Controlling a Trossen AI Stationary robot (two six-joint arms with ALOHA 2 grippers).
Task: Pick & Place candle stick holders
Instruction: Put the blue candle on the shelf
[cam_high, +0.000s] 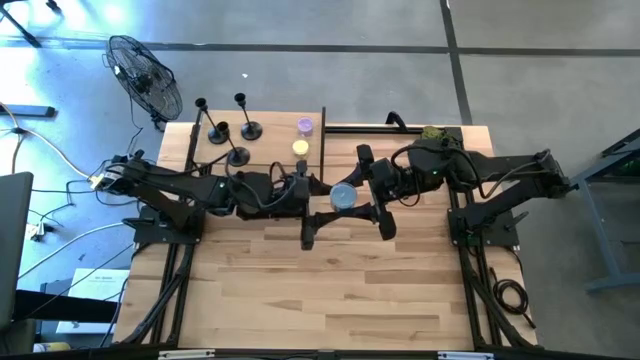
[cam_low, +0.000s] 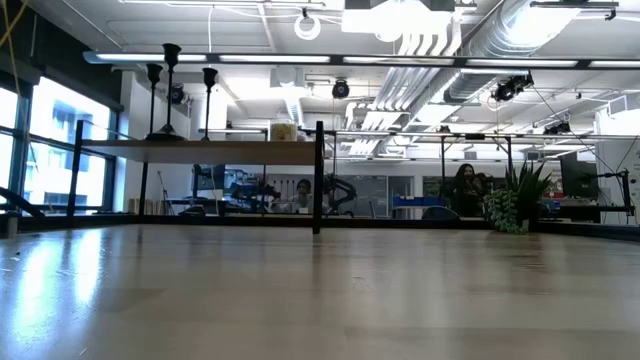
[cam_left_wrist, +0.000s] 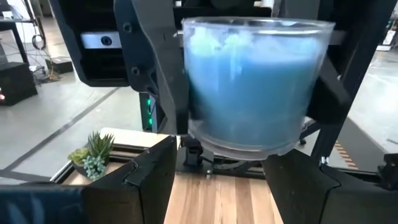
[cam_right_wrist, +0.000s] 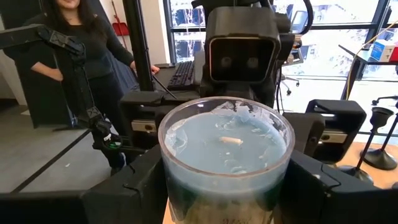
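Centrally, over the table, a blue candle in a clear glass jar is held up between the two grippers, which meet there head-on. From nine o'clock the left gripper reaches in, and its dark fingers are seen part open at the jar's lower edge in the left wrist view. From three o'clock the right gripper comes in; its fingers are clamped on the jar (the wax surface and a pale wick are shown from above in the right wrist view). Which of the two carries the weight cannot be told.

Away from both grippers, the three holders are found at about eleven o'clock, on the far left part of the table, standing upright on their round bases and apart from one another. Just beside them, toward twelve o'clock, a purple candle and a yellow candle are set next to a black upright divider. At one o'clock a small green plant is placed on the table's far edge.

A fan is seen on the floor beyond the table's far left corner. A person in dark clothes is visible in the room behind, in the right wrist view.
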